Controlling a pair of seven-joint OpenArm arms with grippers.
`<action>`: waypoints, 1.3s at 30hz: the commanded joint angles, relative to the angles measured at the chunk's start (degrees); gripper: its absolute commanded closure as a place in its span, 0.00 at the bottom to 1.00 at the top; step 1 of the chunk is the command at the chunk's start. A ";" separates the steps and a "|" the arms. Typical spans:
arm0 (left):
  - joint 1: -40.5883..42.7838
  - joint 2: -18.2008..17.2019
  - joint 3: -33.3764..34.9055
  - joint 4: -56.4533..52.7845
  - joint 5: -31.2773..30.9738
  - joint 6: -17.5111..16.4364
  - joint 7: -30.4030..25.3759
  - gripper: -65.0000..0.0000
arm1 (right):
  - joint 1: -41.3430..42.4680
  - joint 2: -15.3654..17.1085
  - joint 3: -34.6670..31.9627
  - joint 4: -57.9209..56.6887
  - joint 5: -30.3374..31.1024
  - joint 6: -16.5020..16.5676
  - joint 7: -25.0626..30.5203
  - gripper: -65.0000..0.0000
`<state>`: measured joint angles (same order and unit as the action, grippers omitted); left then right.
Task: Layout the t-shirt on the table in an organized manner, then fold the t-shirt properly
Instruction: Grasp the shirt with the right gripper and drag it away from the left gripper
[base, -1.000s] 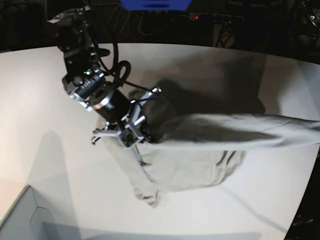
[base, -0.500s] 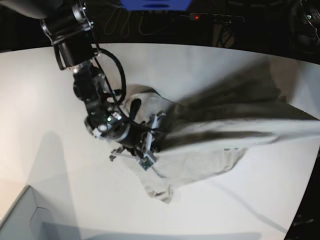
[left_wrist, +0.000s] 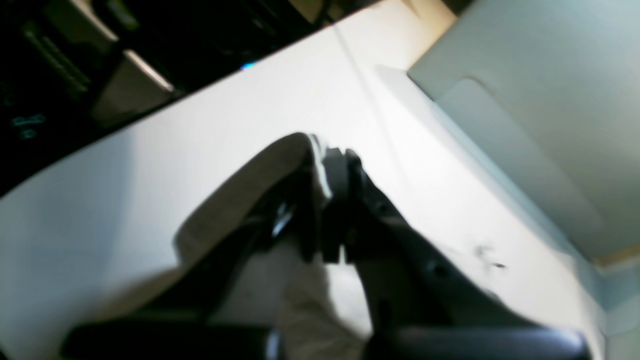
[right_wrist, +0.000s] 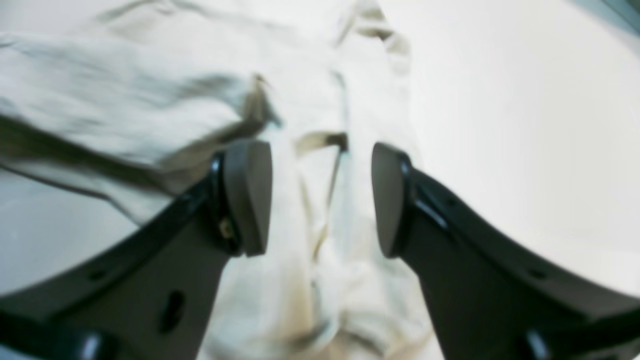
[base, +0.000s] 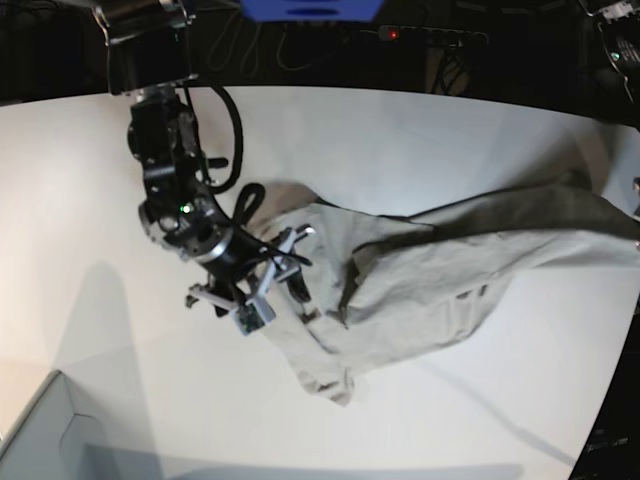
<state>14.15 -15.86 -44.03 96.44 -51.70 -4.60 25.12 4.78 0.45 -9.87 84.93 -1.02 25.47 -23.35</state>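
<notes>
A wide white table (base: 420, 130), backed by a dark room with cables, carries the rumpled t-shirt (base: 420, 275) across its middle and right side, the right gripper (right_wrist: 320, 200) spread open above its left end, the left gripper (left_wrist: 327, 200) pinched on cloth, a pale grey box (base: 35, 445) at the near-left corner.

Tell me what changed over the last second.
The right pincer opened and let go of the t-shirt, whose raised span sagged toward the table. The left pincer stays shut on the shirt's far end.
</notes>
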 joint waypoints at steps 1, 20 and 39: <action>-0.04 -1.07 -0.58 0.39 -0.30 -0.45 -1.61 1.00 | -1.04 -1.20 -0.81 1.27 0.88 -0.20 0.89 0.50; -2.86 -2.21 1.26 -5.32 -0.30 -0.54 -1.70 1.00 | 3.27 -4.89 -12.51 -22.90 0.62 -0.29 8.98 0.50; -2.77 -2.30 1.00 -5.23 -0.30 -0.54 -1.70 1.00 | 7.49 -2.34 -13.03 -36.79 0.62 -6.18 12.58 0.91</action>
<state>11.73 -17.02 -42.44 90.19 -51.66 -4.51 24.67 12.36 -2.24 -22.92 48.36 0.95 20.38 -6.76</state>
